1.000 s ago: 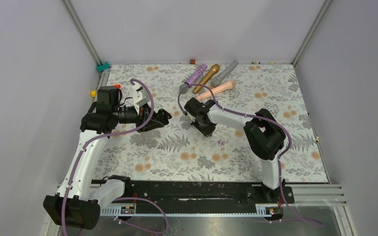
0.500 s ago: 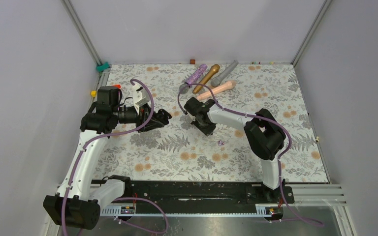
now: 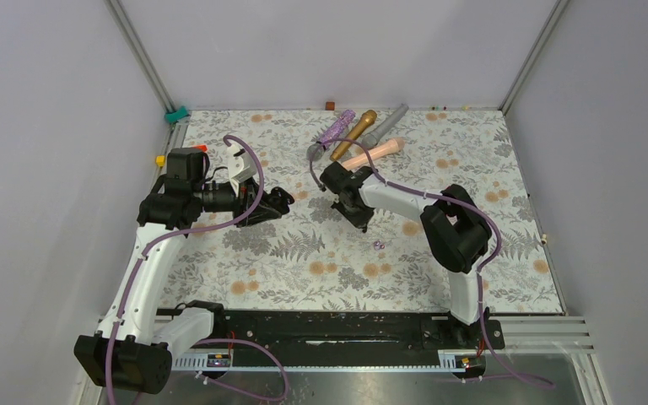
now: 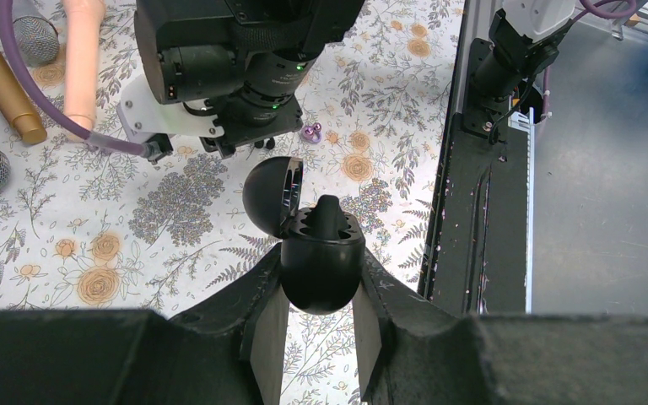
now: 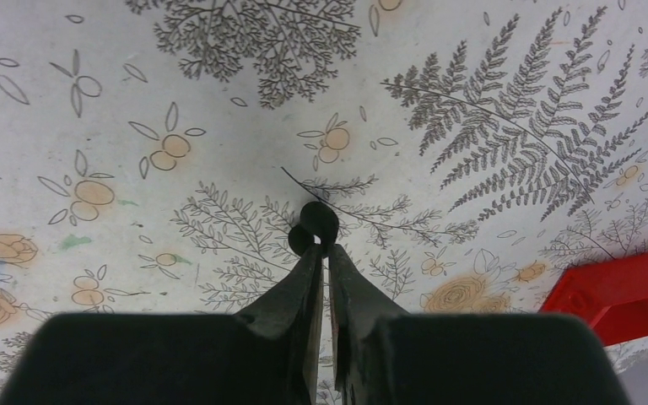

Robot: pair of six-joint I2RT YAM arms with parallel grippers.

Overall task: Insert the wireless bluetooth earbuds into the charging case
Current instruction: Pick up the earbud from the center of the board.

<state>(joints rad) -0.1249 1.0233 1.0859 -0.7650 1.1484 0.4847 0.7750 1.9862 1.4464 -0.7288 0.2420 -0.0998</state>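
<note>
My left gripper [image 4: 321,268] is shut on the black oval charging case [image 4: 322,268], whose lid [image 4: 270,196] hangs open. One black earbud [image 4: 329,216] stands in the case's sockets. In the top view this gripper [image 3: 275,202] holds the case left of centre. My right gripper [image 5: 321,250] is shut on the other black earbud [image 5: 317,223], pinched at the fingertips just over the floral mat. In the top view it [image 3: 359,218] is to the right of the case. A purple earbud lies on the mat near the right gripper and also shows in the left wrist view [image 4: 310,131].
Several microphones lie at the back: glittery purple [image 3: 337,126], gold [image 3: 356,131], grey [image 3: 386,125] and pink [image 3: 371,153]. A red object [image 5: 624,291] is at the right edge of the right wrist view. The black base rail [image 3: 321,325] runs along the near edge.
My right gripper has shifted slightly right and toward the back with the black earbud in it. The left arm and the case have not moved.
</note>
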